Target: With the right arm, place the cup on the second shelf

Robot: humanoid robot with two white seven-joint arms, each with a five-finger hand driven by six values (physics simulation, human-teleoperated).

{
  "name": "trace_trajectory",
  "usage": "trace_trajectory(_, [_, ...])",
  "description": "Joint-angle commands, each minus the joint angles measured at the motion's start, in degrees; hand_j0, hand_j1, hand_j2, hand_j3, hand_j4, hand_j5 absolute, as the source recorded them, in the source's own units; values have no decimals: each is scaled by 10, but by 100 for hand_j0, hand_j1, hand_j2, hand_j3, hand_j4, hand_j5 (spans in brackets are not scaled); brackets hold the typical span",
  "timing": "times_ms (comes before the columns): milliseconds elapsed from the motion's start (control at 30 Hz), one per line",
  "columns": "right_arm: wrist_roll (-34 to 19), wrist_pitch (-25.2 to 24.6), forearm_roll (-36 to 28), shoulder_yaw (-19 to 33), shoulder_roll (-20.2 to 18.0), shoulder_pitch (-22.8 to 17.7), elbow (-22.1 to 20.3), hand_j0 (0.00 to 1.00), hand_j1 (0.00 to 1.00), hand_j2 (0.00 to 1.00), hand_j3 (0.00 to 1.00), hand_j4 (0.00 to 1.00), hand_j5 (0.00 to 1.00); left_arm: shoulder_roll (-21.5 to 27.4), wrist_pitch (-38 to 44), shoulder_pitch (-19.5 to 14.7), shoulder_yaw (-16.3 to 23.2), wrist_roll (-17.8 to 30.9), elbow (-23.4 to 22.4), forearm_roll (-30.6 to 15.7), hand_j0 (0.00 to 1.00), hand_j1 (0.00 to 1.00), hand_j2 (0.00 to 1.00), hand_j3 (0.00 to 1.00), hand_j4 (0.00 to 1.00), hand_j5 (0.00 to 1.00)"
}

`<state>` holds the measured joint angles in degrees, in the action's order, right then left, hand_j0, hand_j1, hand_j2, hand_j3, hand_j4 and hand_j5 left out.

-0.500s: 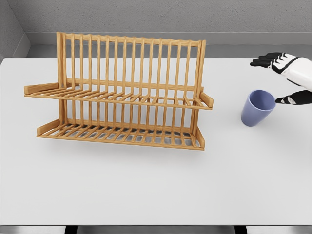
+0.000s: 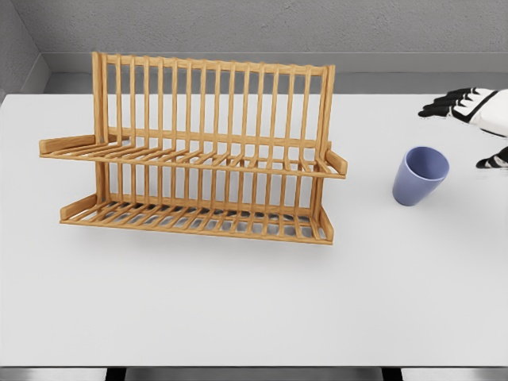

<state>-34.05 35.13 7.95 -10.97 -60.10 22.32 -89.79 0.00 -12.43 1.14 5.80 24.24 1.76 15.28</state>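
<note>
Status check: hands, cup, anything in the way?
Right hand open, beside cup, not touching. Left hand out of view. Blue cup upright on table, right of wooden rack. Nothing between them.

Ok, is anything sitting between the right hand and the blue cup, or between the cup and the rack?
Nothing visible. The right hand is beside the cup with bare table between, and only bare table separates cup from the rack.

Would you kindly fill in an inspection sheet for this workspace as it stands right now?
Surface: plain white table, clean.
Job's things: blue plastic cup upright on the table, right of the two-tier wooden dish rack; both rack shelves hold nothing.
Clutter: nothing seen.
Grippers: right hand, white with black fingers, at the right edge, open, beside the cup, not touching it; left hand not in view.
Cables: nothing seen.
Surroundings: grey wall behind the table.
</note>
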Motion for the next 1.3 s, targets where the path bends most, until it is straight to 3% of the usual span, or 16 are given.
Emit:
trace_trajectory(0, [-10, -1, -1, -10, 6, 1, 11, 100, 100, 100, 100, 100, 100, 0, -1, 0, 0, 0, 0, -1, 100, 100, 100, 100, 100, 100])
trace_trajectory(67, [-10, -1, -2, -55, 8, 23, 40, 100, 100, 100, 100, 100, 100, 0, -1, 1, 0, 0, 0, 0, 100, 100, 100, 100, 100, 100])
trace_trajectory(233, [-10, -1, -1, -67, 12, 25, 56, 100, 100, 100, 100, 100, 100, 0, -1, 0, 0, 0, 0, 0, 100, 100, 100, 100, 100, 100])
trace_trajectory(333, [-10, -1, 0, -140, 35, 76, 95, 100, 100, 100, 100, 100, 100, 0, -1, 0, 0, 0, 0, 0, 100, 100, 100, 100, 100, 100])
trace_trajectory(533, [-10, -1, 0, -160, 39, 81, 112, 100, 100, 100, 100, 100, 100, 0, -1, 1, 0, 0, 0, 0, 100, 100, 100, 100, 100, 100])
trace_trajectory(633, [-10, -1, 0, -188, 56, 105, 133, 100, 100, 100, 100, 100, 100, 0, 0, 0, 0, 0, 0, 0, 100, 100, 100, 100, 100, 100])
trace_trajectory(1267, [-10, -1, 0, -196, 60, 115, 164, 100, 100, 100, 100, 100, 100, 0, -1, 0, 0, 0, 0, 0, 100, 100, 100, 100, 100, 100])
